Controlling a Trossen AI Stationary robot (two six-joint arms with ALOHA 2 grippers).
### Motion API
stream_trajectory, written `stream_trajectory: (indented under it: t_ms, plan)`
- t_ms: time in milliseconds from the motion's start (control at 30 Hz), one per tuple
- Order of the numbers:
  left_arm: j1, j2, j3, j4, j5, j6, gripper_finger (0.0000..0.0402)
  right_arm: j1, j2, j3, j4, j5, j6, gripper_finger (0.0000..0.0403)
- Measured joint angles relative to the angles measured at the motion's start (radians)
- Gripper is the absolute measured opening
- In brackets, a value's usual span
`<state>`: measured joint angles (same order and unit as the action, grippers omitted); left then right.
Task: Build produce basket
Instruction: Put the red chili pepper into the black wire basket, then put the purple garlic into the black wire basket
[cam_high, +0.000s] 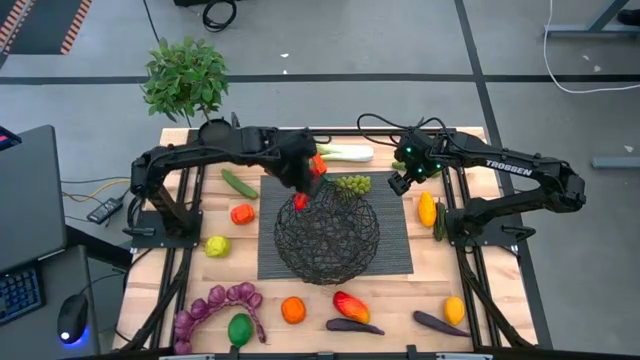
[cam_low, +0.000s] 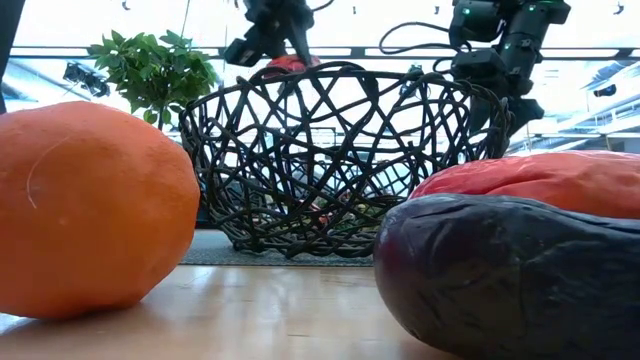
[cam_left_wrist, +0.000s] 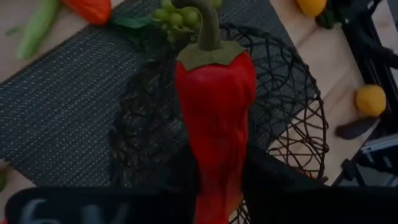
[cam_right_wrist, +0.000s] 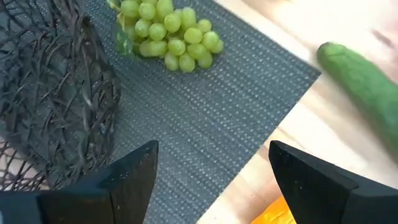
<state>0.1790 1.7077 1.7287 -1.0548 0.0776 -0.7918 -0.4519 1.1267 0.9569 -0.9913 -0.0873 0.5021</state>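
Left gripper (cam_left_wrist: 214, 186) is pinching a red pepper (cam_left_wrist: 214, 118) between its fingers, stem end pointing away from the wrist, and hovering over the far-left rim of the wire basket (cam_high: 328, 238); the basket is sitting just below it on the dark mat (cam_high: 395, 240). Right gripper (cam_right_wrist: 211, 180) is hanging spread and empty, with green grapes (cam_right_wrist: 171, 34) ahead of it on the mat, the basket to one side, and a cucumber (cam_right_wrist: 364, 84) on the wood to the other.
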Motion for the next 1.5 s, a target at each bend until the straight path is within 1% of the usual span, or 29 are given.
stream_trajectory:
  t_ms: [100,200,500,567,667,767,867,967,1100,1167,1233,1333,1400,1500]
  plan:
    - [-0.029,0.012,-0.002,-0.006,-0.003,-0.014,0.0118,0.000,0.000,0.000,-0.014,-0.039,0.001,0.0312]
    - [-0.053,0.011,-0.002,-0.013,-0.004,-0.011,0.0142,0.004,-0.002,0.000,-0.024,-0.064,0.002,0.0312]
    - [-0.111,0.011,-0.002,-0.008,-0.003,-0.008,0.0265,0.059,-0.031,0.000,-0.060,-0.071,0.000,0.0312]
    - [-0.123,0.010,-0.002,-0.005,0.007,-0.008,0.0287,0.076,-0.045,0.000,-0.065,-0.071,0.000,0.0312]
    - [-0.145,-0.007,0.002,-0.056,0.059,-0.008,0.0308,0.106,-0.071,0.000,-0.077,-0.071,0.003,0.0312]
    - [-0.186,-0.027,0.024,-0.169,0.092,-0.008,0.0315,0.138,-0.098,0.000,-0.087,-0.071,0.003,0.0312]
    - [-0.248,-0.037,0.039,-0.244,0.096,-0.004,0.0312,0.168,-0.121,0.000,-0.090,-0.064,0.010,0.0312]
    - [-0.312,-0.036,0.043,-0.251,0.127,0.008,0.0307,0.199,-0.139,0.000,-0.088,-0.039,0.034,0.0312]
    - [-0.393,-0.022,0.043,-0.268,0.225,0.072,0.0303,0.247,-0.157,0.000,-0.087,-0.032,0.097,0.0312]
    - [-0.439,-0.022,0.042,-0.282,0.236,0.112,0.0303,0.277,-0.162,0.000,-0.089,-0.029,0.138,0.0312]
    - [-0.481,-0.024,0.043,-0.301,0.228,0.146,0.0302,0.310,-0.167,0.000,-0.088,-0.025,0.189,0.0312]
    - [-0.545,-0.024,0.041,-0.368,0.161,0.197,0.0302,0.367,-0.166,0.000,-0.088,0.000,0.282,0.0312]
    - [-0.585,-0.027,0.014,-0.383,0.102,0.225,0.0302,0.405,-0.164,0.000,-0.087,0.016,0.329,0.0312]
    - [-0.639,-0.023,-0.042,-0.384,0.064,0.210,0.0302,0.455,-0.163,0.000,-0.084,0.018,0.421,0.0312]
